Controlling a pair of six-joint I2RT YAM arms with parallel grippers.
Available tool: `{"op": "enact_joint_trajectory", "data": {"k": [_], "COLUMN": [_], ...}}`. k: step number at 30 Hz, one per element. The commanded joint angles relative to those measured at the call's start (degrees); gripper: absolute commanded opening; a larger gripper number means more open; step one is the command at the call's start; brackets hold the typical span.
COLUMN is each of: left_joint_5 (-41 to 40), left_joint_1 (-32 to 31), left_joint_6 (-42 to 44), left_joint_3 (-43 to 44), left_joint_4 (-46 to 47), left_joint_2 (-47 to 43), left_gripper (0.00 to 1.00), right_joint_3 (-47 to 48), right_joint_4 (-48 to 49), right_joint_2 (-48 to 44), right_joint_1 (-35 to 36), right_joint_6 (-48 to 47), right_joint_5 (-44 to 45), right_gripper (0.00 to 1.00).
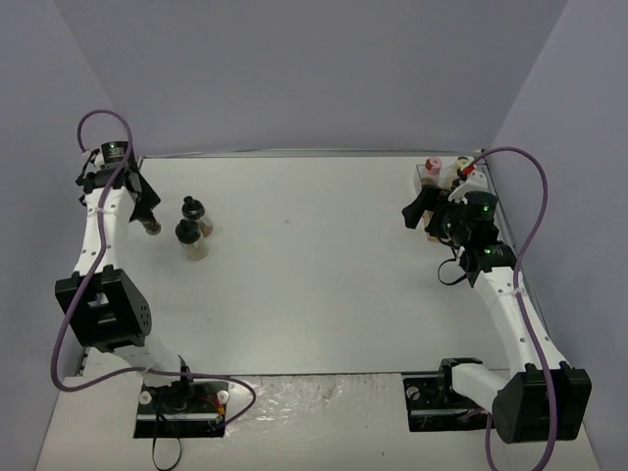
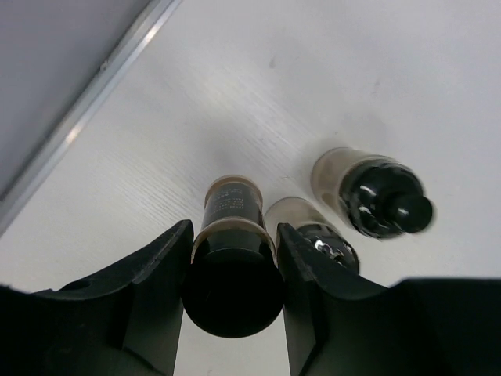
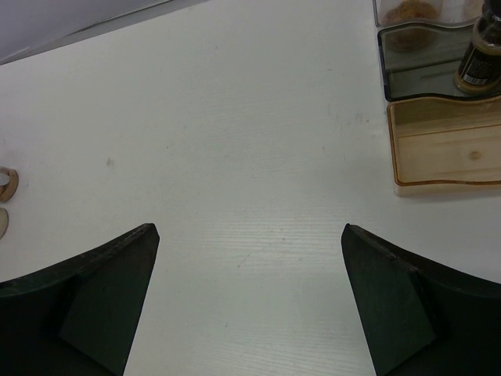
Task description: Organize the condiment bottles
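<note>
Standing cap-up in left claw (image 2: 235,232): dark bottle (image 2: 232,270)

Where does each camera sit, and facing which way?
Top external: above and behind, looking down on the table; both arms show.
Left wrist: looks down past the left end effector, closed on a dark bottle.
Right wrist: looks across the table toward the tray; open right end effector.
Shared: top and left wrist both show two jars.

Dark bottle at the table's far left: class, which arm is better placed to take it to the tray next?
Left: the left gripper clasps the dark bottle; the right gripper hangs open over the table, beside the tray.
</note>
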Motion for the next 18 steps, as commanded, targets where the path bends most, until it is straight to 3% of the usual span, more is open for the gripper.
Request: {"op": "enact_joint_trajectory", "data": {"k": [1,4,9,14,18], "left_joint_5": [6.93,12.29,15.20,13.35,12.29], "left_joint_1": [-0.11,-3.90,-18.45,-33.25,-41.12], "left_joint_6": [8.67,11.34,13.73,13.53,11.80], "left_joint_3": [10.49,15.07,22.98,23.37,22.87], "left_joint_4": [-5.35,-7.27,-10.73,-6.37,-2.33], "left_joint_2": [-7.12,-7.71,-5.37,-2.71,3.23], "left_gripper": [0.11,0.11,0.12,0.12,0.12], "right_joint_3": [0.21,0.15,0.23,-0.47,-1.07], "right_joint_4": [4.51,4.76,4.60,4.41,3.93], "right_joint_2": [-1.84,-2.00,-2.98,-4.66,-6.09], "right_joint_1": [0.26,0.26,0.19,0.35,0.35], "right_joint_6": [-0.81,-0.72,-0.73,-0.46,-0.42], "right_joint_5": [-0.25,-0.35,-0.44,-0.16,-0.23], "right_gripper": [1.00,1.00,1.00,1.00,1.00]}}
